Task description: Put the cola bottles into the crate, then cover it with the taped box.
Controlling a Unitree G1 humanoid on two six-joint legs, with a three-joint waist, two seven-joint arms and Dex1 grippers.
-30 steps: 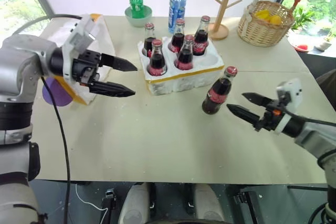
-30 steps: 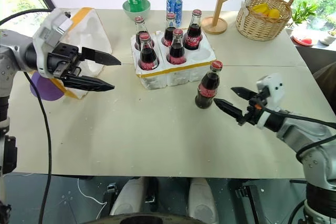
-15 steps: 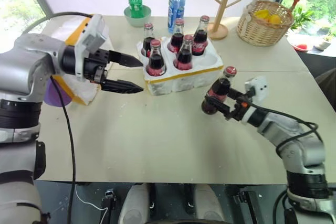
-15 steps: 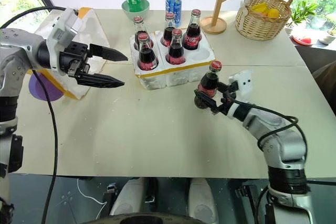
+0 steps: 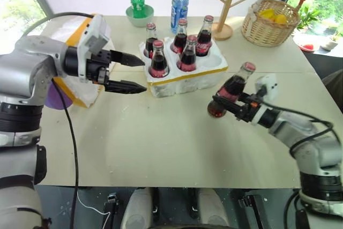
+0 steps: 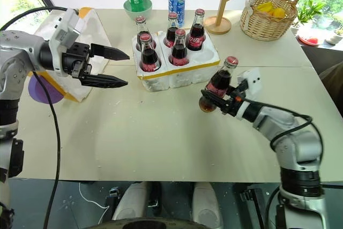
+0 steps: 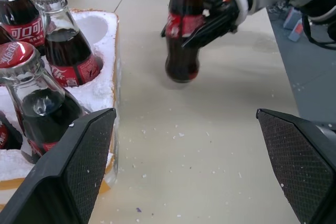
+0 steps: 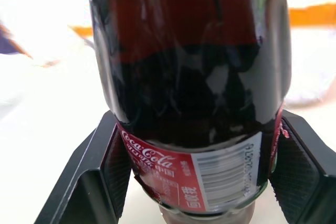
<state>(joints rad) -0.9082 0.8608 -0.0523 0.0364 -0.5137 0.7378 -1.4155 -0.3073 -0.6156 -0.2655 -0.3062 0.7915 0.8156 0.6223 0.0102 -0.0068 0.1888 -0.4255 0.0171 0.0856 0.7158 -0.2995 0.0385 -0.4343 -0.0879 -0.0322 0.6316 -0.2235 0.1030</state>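
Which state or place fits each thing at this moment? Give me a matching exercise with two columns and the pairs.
Things:
1. sixth cola bottle
2. crate
3. left end effector
4. green soda bottle

States or places:
A. open, holding nothing
B. standing in a bowl at the far edge of the table
C. tilted, gripped by the right end effector
D. holding five bottles, one hole free

Pairs: 1-C, 2-D, 3-A, 4-B
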